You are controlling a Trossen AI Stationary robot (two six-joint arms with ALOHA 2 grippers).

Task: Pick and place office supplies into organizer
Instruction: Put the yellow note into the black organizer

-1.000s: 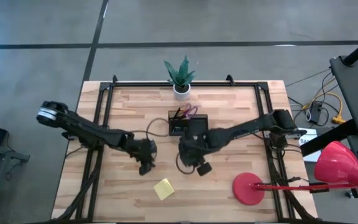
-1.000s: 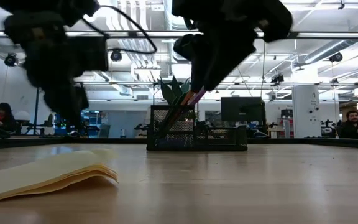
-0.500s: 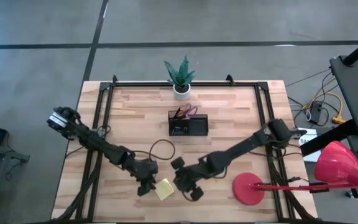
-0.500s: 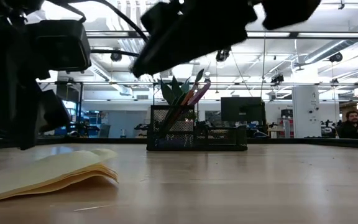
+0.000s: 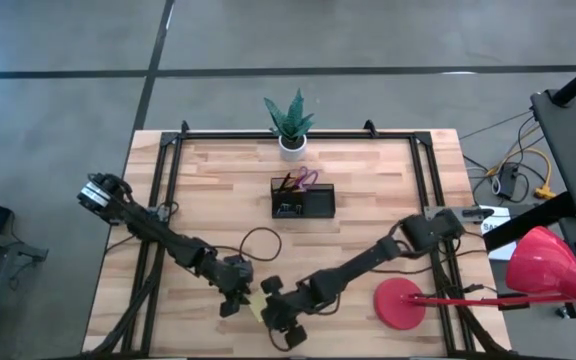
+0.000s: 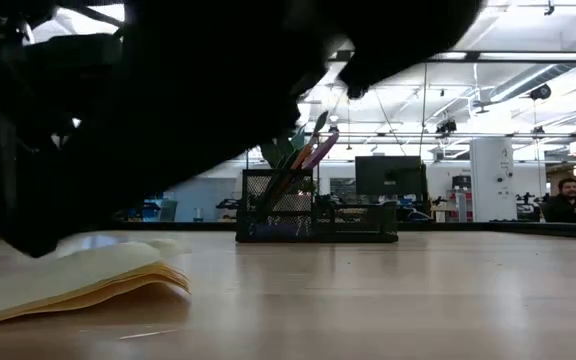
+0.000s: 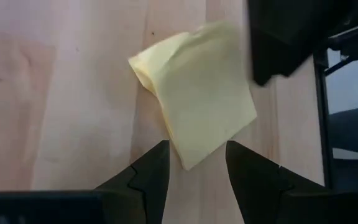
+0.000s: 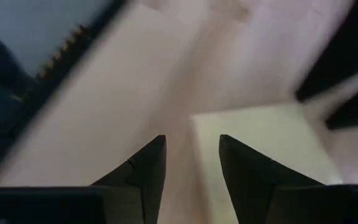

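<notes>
A yellow sticky-note pad (image 7: 197, 106) lies on the wooden table near its front edge, with its upper sheets curled up (image 6: 78, 275). My left gripper (image 7: 194, 158) is open just left of the pad, and one pad corner lies between its fingertips without touching them. My right gripper (image 8: 191, 149) is open just to the right of the pad (image 8: 260, 143). In the high view both grippers (image 5: 236, 298) (image 5: 280, 312) crowd over the pad (image 5: 257, 304). The black organizer (image 5: 303, 200) stands at mid-table, with pens and purple-handled scissors sticking up from it (image 6: 308, 150).
A white pot with a green plant (image 5: 290, 125) stands at the far edge. The red lamp's base (image 5: 400, 303) sits near right, close to my right arm. Black frame rails (image 5: 163, 190) run along the table's left and right sides.
My right gripper has swept from beside the organizer toward the near edge and left, sinking and tipping downward, to the pad's right side. My left gripper came down toward the near edge to the pad's left side, then slowed. The pad has stayed put.
</notes>
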